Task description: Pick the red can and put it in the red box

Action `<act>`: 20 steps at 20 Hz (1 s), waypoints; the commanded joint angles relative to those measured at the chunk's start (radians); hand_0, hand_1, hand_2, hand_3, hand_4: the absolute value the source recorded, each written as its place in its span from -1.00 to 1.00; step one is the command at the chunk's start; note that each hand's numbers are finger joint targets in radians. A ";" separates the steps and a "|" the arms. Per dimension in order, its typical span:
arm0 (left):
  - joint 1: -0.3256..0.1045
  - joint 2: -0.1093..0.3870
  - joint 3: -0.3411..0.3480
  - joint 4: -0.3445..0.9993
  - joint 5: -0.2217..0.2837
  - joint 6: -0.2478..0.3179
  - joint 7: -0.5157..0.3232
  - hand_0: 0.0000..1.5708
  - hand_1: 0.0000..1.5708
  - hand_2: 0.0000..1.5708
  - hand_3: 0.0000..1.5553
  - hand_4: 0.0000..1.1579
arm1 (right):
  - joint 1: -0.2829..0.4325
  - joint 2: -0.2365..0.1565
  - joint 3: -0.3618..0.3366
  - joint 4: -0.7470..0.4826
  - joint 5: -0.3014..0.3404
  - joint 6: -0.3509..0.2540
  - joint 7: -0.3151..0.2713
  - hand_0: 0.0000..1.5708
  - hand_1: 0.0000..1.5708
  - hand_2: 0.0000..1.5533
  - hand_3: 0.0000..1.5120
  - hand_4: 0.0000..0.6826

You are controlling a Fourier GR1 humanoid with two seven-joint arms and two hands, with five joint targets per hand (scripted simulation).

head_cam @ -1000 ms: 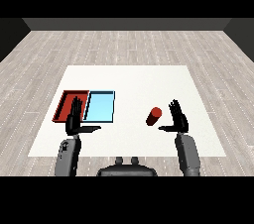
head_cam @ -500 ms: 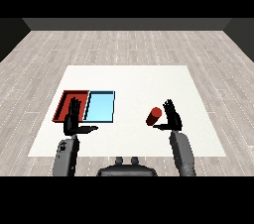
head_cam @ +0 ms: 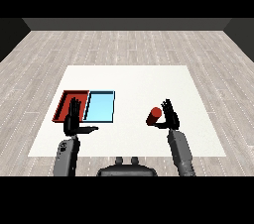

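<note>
Reach step: the right hand (head_cam: 169,115), fingers straight and apart, stands just beside the red can (head_cam: 154,115) at its 3 o'clock; next, curl round it, then carry toward the red tray (head_cam: 64,103) at 9 o'clock.

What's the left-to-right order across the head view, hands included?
Red tray → left hand → light blue tray → red can → right hand, right beside the can. The left hand overlaps the near edge of the red tray, so its slot is approximate.
</note>
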 commanded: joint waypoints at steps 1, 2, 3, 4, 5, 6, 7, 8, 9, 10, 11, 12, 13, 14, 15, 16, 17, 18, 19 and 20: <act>-0.005 0.014 0.014 0.012 -0.009 0.002 -0.011 -1.00 -1.00 -1.00 -1.00 -1.00 | -0.030 0.020 0.018 0.018 -0.008 -0.027 0.024 -1.00 -1.00 -1.00 -1.00 -1.00; 0.015 -0.003 0.002 0.010 -0.010 0.004 -0.030 -1.00 -1.00 -1.00 -1.00 -1.00 | -0.050 0.019 0.010 0.180 0.035 -0.002 -0.116 -1.00 -1.00 -1.00 -1.00 -1.00; -0.003 0.022 0.026 -0.026 0.022 -0.011 0.025 -1.00 -1.00 -1.00 -1.00 -1.00 | -0.088 0.030 0.008 0.155 0.014 -0.032 -0.067 -1.00 -1.00 -1.00 -1.00 -1.00; 0.027 -0.033 -0.019 0.047 -0.018 0.006 -0.068 -1.00 -1.00 -1.00 -1.00 -1.00 | -0.034 -0.043 -0.023 0.071 -0.041 0.049 -0.004 -1.00 -1.00 -1.00 -1.00 -1.00; 0.007 -0.026 -0.026 0.029 -0.026 0.020 -0.017 -1.00 -1.00 -1.00 -1.00 -1.00 | -0.071 -0.010 -0.003 0.203 0.005 0.039 -0.113 -1.00 -1.00 -1.00 -1.00 -1.00; -0.044 0.002 -0.004 0.040 -0.013 0.009 0.009 -1.00 -1.00 -1.00 -1.00 -1.00 | -0.025 0.031 0.026 0.026 -0.011 -0.039 0.000 -1.00 -1.00 -1.00 -1.00 -1.00; 0.027 0.010 0.013 -0.043 0.024 -0.010 0.024 -1.00 -1.00 -1.00 -1.00 -1.00 | -0.053 0.031 0.021 0.083 -0.011 -0.031 -0.032 -1.00 -1.00 -1.00 -1.00 -1.00; -0.029 0.003 -0.007 -0.067 0.003 0.027 0.104 -1.00 -1.00 -1.00 -1.00 -1.00 | 0.002 0.003 0.019 -0.007 -0.035 0.003 0.014 -1.00 -1.00 -1.00 -1.00 -1.00; 0.018 -0.049 -0.042 -0.019 -0.031 0.046 -0.012 -1.00 -1.00 -1.00 -1.00 -1.00 | -0.106 0.051 0.032 0.136 0.012 -0.047 -0.058 -1.00 -1.00 -1.00 -1.00 -1.00; 0.029 0.024 0.025 -0.065 0.029 -0.013 0.035 -1.00 -1.00 -1.00 -1.00 -1.00 | -0.077 -0.044 -0.023 0.144 -0.038 0.045 -0.044 -1.00 -1.00 -1.00 -1.00 -1.00; 0.014 -0.030 -0.041 -0.088 -0.026 0.051 0.068 -1.00 -1.00 -1.00 -1.00 -1.00 | -0.049 0.021 0.030 0.049 -0.017 -0.030 -0.011 -1.00 -1.00 -1.00 -1.00 -1.00; 0.018 -0.022 -0.033 -0.019 -0.025 0.022 0.010 -1.00 -1.00 -1.00 -1.00 -1.00 | -0.078 -0.011 0.013 0.156 0.000 -0.001 -0.064 -1.00 -1.00 -1.00 -1.00 -1.00; 0.021 0.003 0.008 -0.006 -0.003 0.003 -0.021 -1.00 -1.00 -1.00 -1.00 -1.00 | -0.022 0.010 0.039 0.007 -0.013 -0.037 0.020 -1.00 -1.00 -1.00 -1.00 -1.00; -0.010 0.000 -0.004 -0.027 -0.017 0.030 0.041 -1.00 -1.00 -1.00 -1.00 -1.00 | -0.002 0.048 0.065 0.014 0.011 -0.061 -0.023 -1.00 -1.00 -1.00 -1.00 -1.00; 0.019 -0.037 -0.033 -0.015 -0.026 0.037 -0.006 -1.00 -1.00 -1.00 -1.00 -1.00 | -0.143 0.009 0.009 0.167 -0.008 -0.049 -0.021 -1.00 -1.00 -1.00 -1.00 -1.00; -0.017 -0.001 0.003 -0.010 -0.008 0.027 0.027 -1.00 -1.00 -1.00 -1.00 -1.00 | -0.156 -0.019 -0.007 0.223 -0.013 -0.009 -0.067 -1.00 -1.00 -1.00 -1.00 -1.00; -0.003 -0.003 -0.002 -0.007 -0.001 0.011 0.017 -1.00 -1.00 -1.00 -1.00 -1.00 | -0.023 0.039 0.063 -0.018 -0.008 -0.075 0.045 -1.00 -1.00 -1.00 -1.00 -1.00; 0.020 -0.046 -0.060 -0.069 -0.041 0.061 0.058 -1.00 -1.00 -1.00 -1.00 -1.00 | -0.084 0.018 0.029 0.107 -0.020 -0.043 -0.006 -1.00 -1.00 -1.00 -1.00 -1.00; 0.000 -0.001 -0.002 0.021 -0.007 0.003 -0.018 -1.00 -1.00 -1.00 -1.00 -1.00 | -0.053 0.022 0.044 0.139 0.015 -0.043 -0.077 -1.00 -1.00 -1.00 -1.00 -1.00; 0.044 0.011 -0.004 -0.034 0.001 -0.022 -0.017 -1.00 -1.00 -1.00 -1.00 -1.00 | -0.079 -0.008 0.023 0.116 -0.015 -0.019 -0.033 -1.00 -1.00 -1.00 -1.00 -1.00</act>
